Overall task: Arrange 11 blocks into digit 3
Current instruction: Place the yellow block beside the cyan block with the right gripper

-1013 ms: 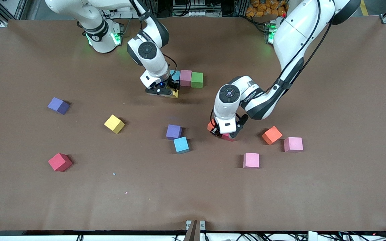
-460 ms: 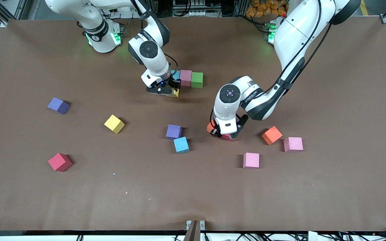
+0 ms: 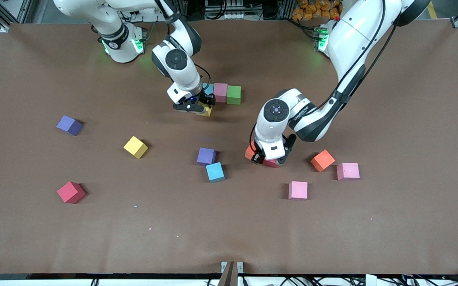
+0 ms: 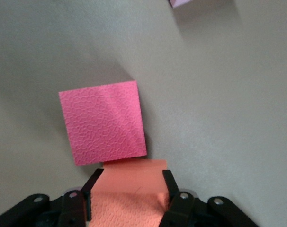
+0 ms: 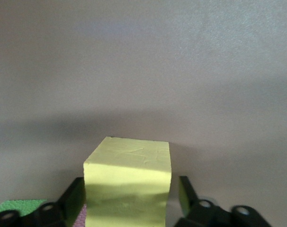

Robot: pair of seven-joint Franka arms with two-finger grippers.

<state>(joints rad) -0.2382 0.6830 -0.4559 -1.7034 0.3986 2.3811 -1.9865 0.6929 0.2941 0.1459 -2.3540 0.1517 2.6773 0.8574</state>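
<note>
A row of blocks, light blue [image 3: 209,89], pink [image 3: 220,92] and green [image 3: 233,94], lies mid-table. A yellow block [image 3: 206,111] [image 5: 129,156] stands just nearer the camera than the light blue one. My right gripper [image 3: 197,106] [image 5: 130,184] is open around the yellow block, with a gap at one finger. My left gripper [image 3: 266,159] [image 4: 132,176] is shut on an orange block [image 3: 249,151] [image 4: 129,198], low over the table. A red block [image 3: 270,163] [image 4: 103,123] lies right beside the orange one, mostly hidden under the hand in the front view.
Loose blocks lie around: purple [image 3: 69,125], yellow [image 3: 135,147], red [image 3: 71,192], purple [image 3: 206,156] touching light blue [image 3: 215,172], orange [image 3: 323,160], pink [image 3: 348,171] and pink [image 3: 297,190]. The brown table [image 3: 229,230] stretches toward the camera.
My right gripper has opened and let go of the yellow block. My left arm has shifted slightly, still gripping the orange block.
</note>
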